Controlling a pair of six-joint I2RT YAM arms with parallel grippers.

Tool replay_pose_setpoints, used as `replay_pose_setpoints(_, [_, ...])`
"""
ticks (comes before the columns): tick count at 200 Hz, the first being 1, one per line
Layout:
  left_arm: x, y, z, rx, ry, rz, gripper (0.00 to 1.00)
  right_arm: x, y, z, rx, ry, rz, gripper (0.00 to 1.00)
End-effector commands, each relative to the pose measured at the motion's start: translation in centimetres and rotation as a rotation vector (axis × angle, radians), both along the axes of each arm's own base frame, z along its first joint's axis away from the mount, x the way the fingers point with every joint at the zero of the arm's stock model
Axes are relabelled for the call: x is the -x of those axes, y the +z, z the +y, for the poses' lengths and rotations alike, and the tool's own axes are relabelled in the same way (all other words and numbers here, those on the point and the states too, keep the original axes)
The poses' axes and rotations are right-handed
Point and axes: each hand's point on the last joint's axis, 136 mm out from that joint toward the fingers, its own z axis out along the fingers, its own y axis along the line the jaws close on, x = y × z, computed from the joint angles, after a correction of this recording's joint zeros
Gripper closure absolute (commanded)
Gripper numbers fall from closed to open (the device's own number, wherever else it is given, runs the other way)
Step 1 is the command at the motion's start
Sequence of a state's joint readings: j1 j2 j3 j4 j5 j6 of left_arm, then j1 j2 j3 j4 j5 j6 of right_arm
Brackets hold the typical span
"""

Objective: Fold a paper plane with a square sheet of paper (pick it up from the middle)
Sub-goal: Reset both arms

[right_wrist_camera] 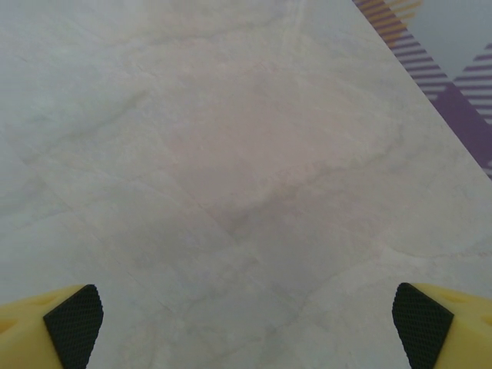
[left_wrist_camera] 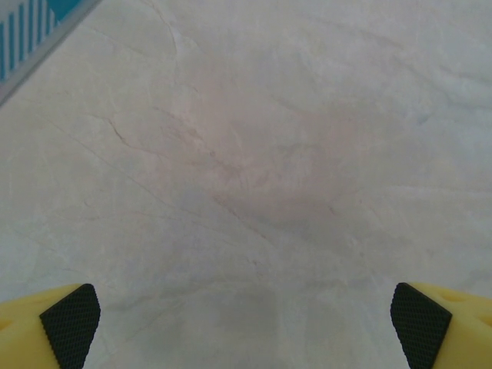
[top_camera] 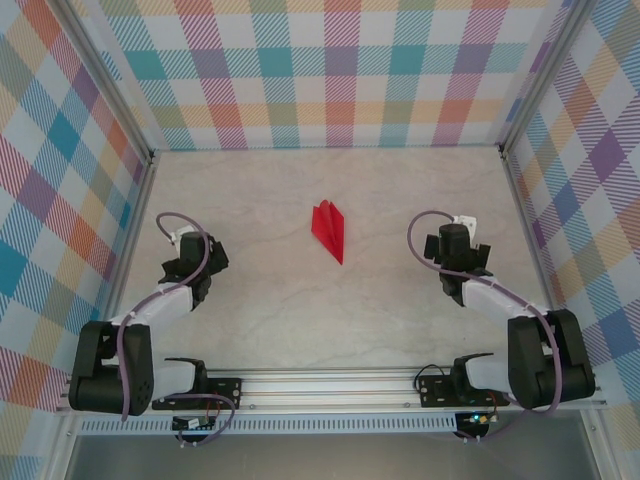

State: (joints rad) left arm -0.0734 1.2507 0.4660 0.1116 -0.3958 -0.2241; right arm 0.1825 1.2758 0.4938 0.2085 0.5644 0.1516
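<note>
Red paper plane [top_camera: 329,229] lies flat at the centre of the pale marble worktop [top_camera: 260,320], nose toward lower right. Left gripper [top_camera: 197,265] mid-left and right gripper [top_camera: 458,255] mid-right, both spread wide, empty, well apart from it

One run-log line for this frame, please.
paper plane: folded, lying on table centre, untouched | left claw: open, empty, above table surface | right claw: open, empty, above table surface
</note>
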Motion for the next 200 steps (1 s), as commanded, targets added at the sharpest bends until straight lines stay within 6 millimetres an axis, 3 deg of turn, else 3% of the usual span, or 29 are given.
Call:
replay_pose_setpoints(1, [-2.4, 2.7, -1.1, -0.005, -0.112, -0.176, 0.00, -2.3, 2.1, 1.9, -0.030, 0.125, -0.160, 0.00])
replay_pose_setpoints(51, [-3.3, 4.1, -3.0, 0.006, -0.266, -0.329, 0.00, -3.8, 1.5, 3.2, -0.055, 0.245, -0.190, 0.00])
replay_pose_setpoints(65, [-3.6, 4.1, -3.2, 0.012, -0.281, -0.345, 0.00, -4.2, 1.9, 3.0, -0.053, 0.252, -0.220, 0.00])
replay_pose_setpoints(97, [-4.6, 4.3, -3.7, 0.011, -0.311, -0.390, 0.00, -4.8, 0.7, 2.1, -0.112, 0.246, -0.214, 0.00])
replay_pose_setpoints(200, [-6.7, 0.9, -3.7, 0.023, -0.315, -0.335, 0.00, -4.8, -0.5, 2.7, -0.152, 0.319, -0.234, 0.00])
